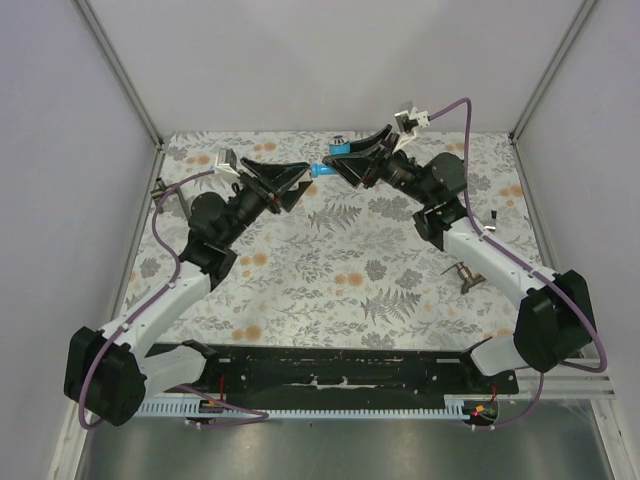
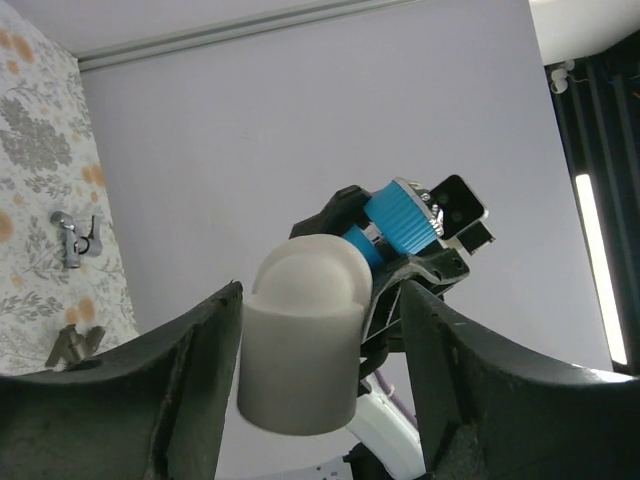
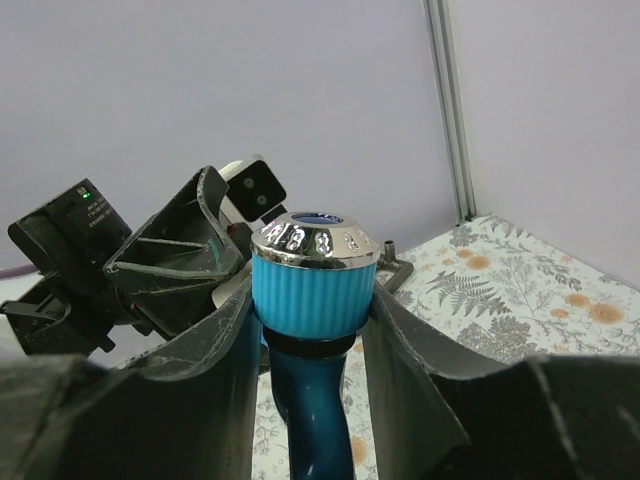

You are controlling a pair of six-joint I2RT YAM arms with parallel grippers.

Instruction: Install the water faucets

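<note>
Top external: left gripper (image 1: 300, 178) and right gripper (image 1: 348, 162) are tip to tip over the far middle of the table (image 1: 330, 300), both off the surface. The blue faucet (image 1: 322, 170) is in the gap between them, on the right gripper's side. A metal bracket (image 1: 462, 275) lies on the table beside the right forearm. A small metal piece (image 1: 160, 188) lies at the left edge.

Left wrist: a white fitting (image 2: 300, 345), a stubby cylinder with a rounded top, sits between the left fingers (image 2: 190, 380). It's up against one finger, with a visible gap to the other, so the jaws are partly spread around it and not clamped. The faucet's ribbed blue knob with its chrome cap is just behind the fitting, in the right gripper. Can't tell whether the fitting is joined to the faucet. Two metal parts lie on the table at far left.

Right wrist: right fingers (image 3: 200, 390) are closed on the faucet's knob, both pressed against its ribbed sides. The chrome cap stands above the fingers and the blue stem runs down between them. The left gripper's tips are just beyond the knob, at left.
</note>
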